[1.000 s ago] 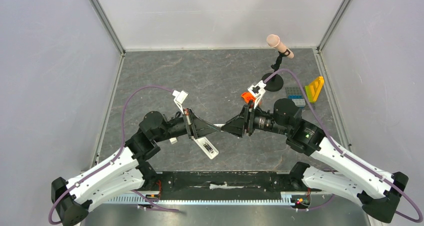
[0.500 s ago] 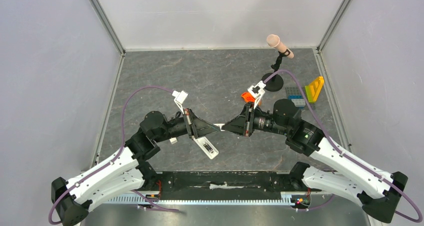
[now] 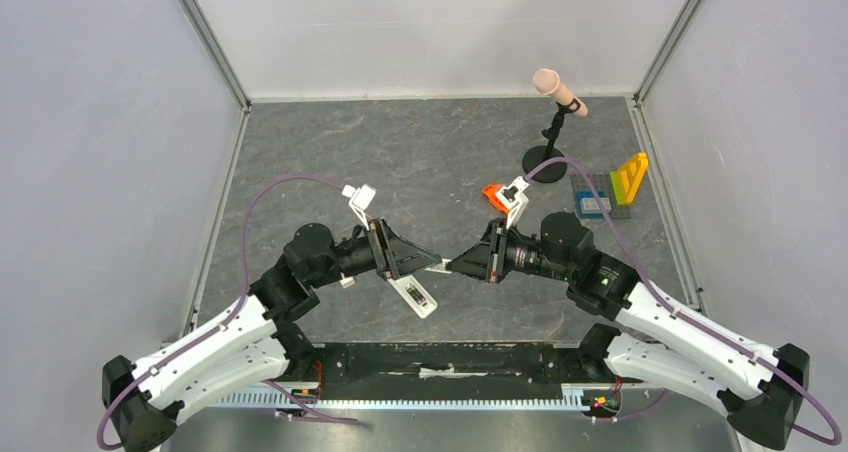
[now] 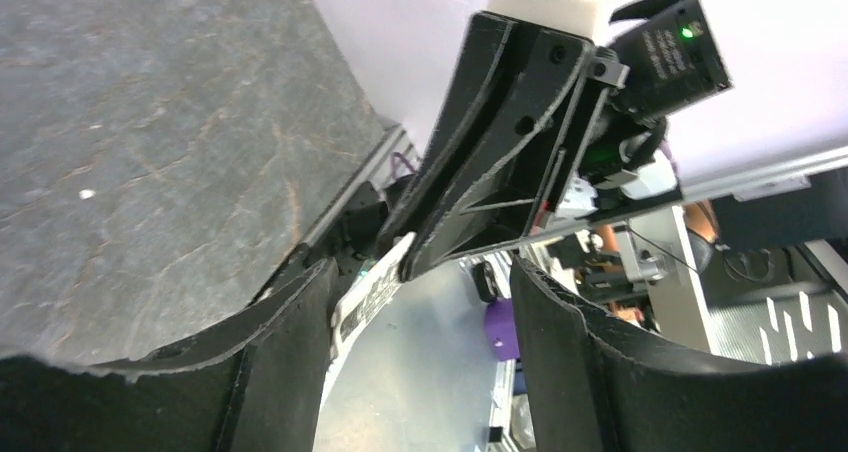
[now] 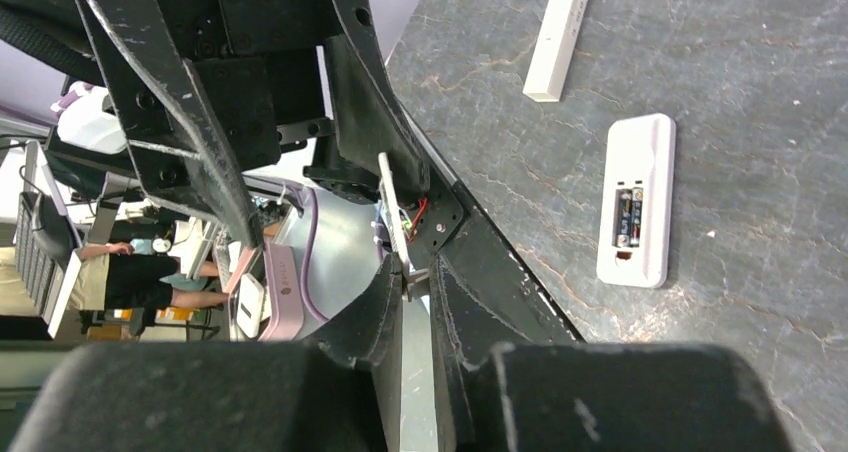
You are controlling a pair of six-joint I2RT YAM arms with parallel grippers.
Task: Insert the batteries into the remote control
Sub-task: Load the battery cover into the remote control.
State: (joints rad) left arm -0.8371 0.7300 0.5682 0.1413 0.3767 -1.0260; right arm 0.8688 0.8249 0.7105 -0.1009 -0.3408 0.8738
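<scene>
The white remote control (image 3: 413,295) lies flat on the grey table just below the two grippers, recess face up (image 5: 637,200). Two dark batteries (image 5: 628,217) sit side by side in its recess. Above the table my right gripper (image 3: 452,266) is shut on a thin white cover plate (image 3: 437,266) with a printed label (image 4: 365,297). In the right wrist view its jaws (image 5: 415,277) pinch the plate's edge (image 5: 392,207). My left gripper (image 3: 425,262) faces it, open (image 4: 420,302). The plate rests beside its left finger, with a wide gap to the other finger.
A short white bar with a dark end (image 5: 556,42) lies beyond the remote, near the left arm (image 3: 346,282). A microphone on a black stand (image 3: 545,162), an orange piece (image 3: 493,194) and coloured blocks (image 3: 628,177) stand at the back right. Enclosure walls close three sides.
The right gripper closed on the white plate, then the left gripper opened and let it go. The right arm shifted slightly toward the near edge.
</scene>
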